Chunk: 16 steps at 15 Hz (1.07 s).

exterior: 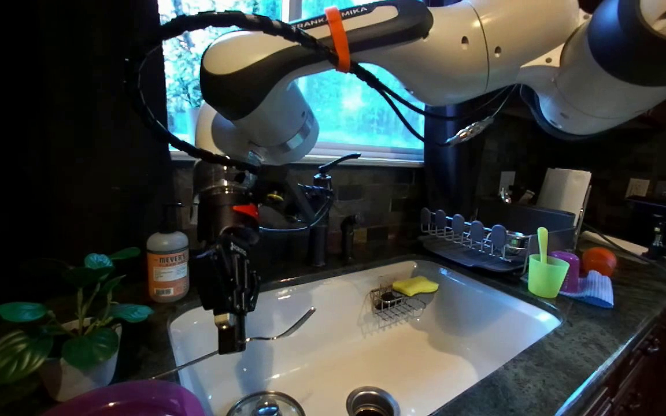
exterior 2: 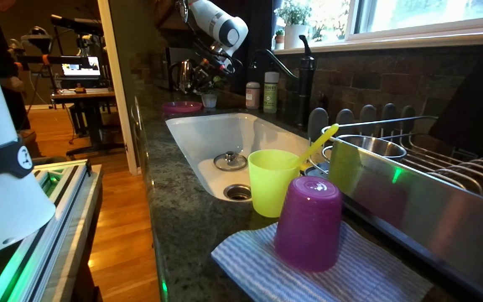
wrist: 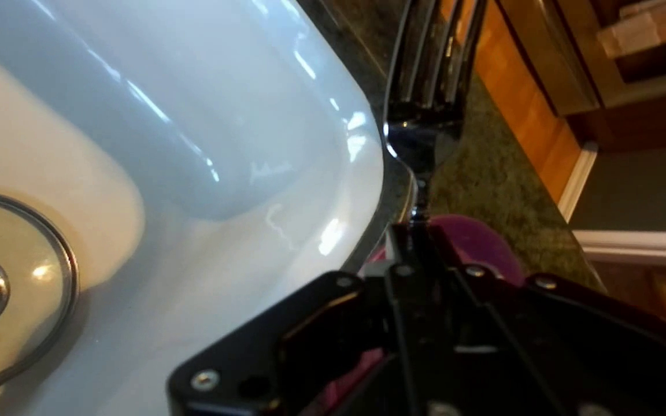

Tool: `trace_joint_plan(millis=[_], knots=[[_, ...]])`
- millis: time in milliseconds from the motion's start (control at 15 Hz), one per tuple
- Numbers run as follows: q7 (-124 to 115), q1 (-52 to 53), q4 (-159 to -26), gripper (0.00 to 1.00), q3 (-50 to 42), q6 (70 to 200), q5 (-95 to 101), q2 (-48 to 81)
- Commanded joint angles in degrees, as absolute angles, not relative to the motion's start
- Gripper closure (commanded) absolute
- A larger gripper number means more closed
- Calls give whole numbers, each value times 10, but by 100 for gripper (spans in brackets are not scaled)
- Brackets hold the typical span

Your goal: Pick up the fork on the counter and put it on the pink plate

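The wrist view's top edge crops the fork (wrist: 421,132); in an exterior view the bottom crops plate (exterior: 133,398) and lid (exterior: 266,408).

Window (exterior: 356,127) glowed blue-white with daylight above a dark tiled wall (exterior 2: 367,82). Wooden floor (exterior 2: 118,235) shone warm, ran past a pale doorframe (exterior 2: 118,84) toward a desk (exterior 2: 99,96).

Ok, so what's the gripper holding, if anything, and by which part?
The fork. The gripper has it by the handle, partway along.

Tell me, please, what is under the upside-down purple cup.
A blue-and-white striped cloth lies beneath the purple cup. Whatever the cup may enclose is hidden by its walls.
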<state>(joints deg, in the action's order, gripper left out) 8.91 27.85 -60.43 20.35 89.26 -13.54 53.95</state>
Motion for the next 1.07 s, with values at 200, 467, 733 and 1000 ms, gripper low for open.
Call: trace_joint_plan(millis=[200,467,733,1000], knots=[[125,303,-501,91,203,816,-95,581],[126,313,-463,98,203,813,-91,600],[133,341,-422,98,207,814,-83,630],[182,394,-370,98,197,799,-63,661]])
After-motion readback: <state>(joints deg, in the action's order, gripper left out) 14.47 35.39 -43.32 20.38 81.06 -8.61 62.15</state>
